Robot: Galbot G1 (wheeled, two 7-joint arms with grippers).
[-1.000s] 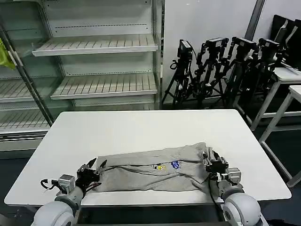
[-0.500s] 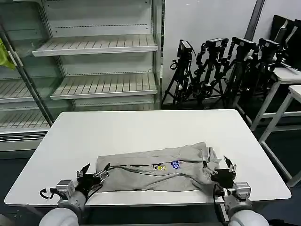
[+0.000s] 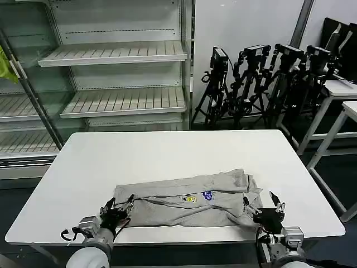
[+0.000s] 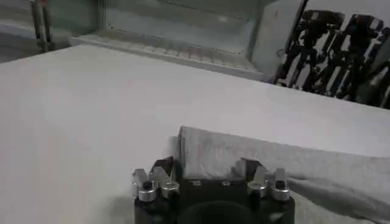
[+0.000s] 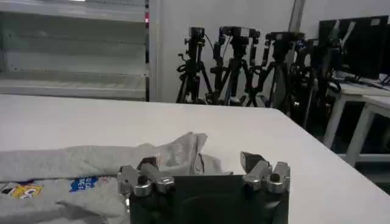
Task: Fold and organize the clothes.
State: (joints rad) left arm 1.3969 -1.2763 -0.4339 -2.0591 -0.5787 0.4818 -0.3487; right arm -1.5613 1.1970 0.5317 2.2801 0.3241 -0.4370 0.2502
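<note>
Both hands open & empty, left hand (image 3: 117,211) and right hand (image 3: 263,211) at opposite ends of half-folded grey shirt (image 3: 189,199) on table (image 3: 167,151), prob. lined up for next fold

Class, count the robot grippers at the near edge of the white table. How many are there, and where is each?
2. The left gripper is at the grey shirt's left end; the right gripper at its right end, both open.

Shirt (image 3: 187,198) lies on table (image 3: 167,151), near edge. Left gripper (image 3: 117,210) at its 9 o'clock end, right gripper (image 3: 264,207) at 3 o'clock end. Shelves (image 3: 117,78) at 11, tripods (image 3: 262,78) at 1.
</note>
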